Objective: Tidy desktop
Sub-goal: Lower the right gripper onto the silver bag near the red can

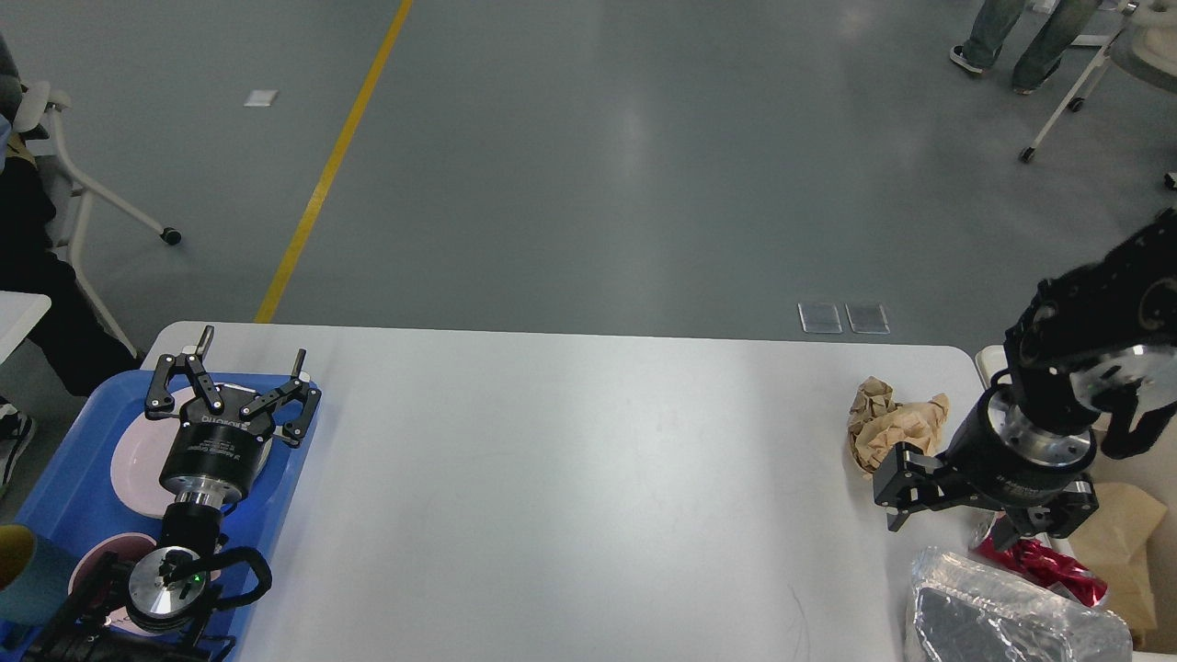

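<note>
The table (570,478), wide and white, fills the lower half of your view, and most of it is bare; the clutter sits at its right end. Your right tool (956,524) hangs high there with its fingers spread and nothing between them, just in front of the crumpled brown paper (897,425) and right above the spot where the red crushed can (1034,556) peeks out. Watch that, because the wrist body covers whatever lies directly under it. If you close now your fingers will meet only air, well above the can and the foil-wrapped bundle (1002,616) at the near corner. The foil looks slippery and loosely packed, so a glancing touch could shove it over the table's front edge. The paper ball looks light, and a brush from the arm would roll it away.

Your left tool (234,372) rests over the blue tray (64,478), fingers parted and holding nothing, above a pale pink plate (138,460). Lift straight if you move it, or a finger could catch the plate's rim.

What you can't read: the bin (988,360) on the right shows only a sliver of rim behind the right arm, and its contents are mostly cut off, apart from a bit of brown bag (1122,542). The second pink dish (92,563) is half hidden by the left arm, and the foil bundle runs out of view at the bottom.
</note>
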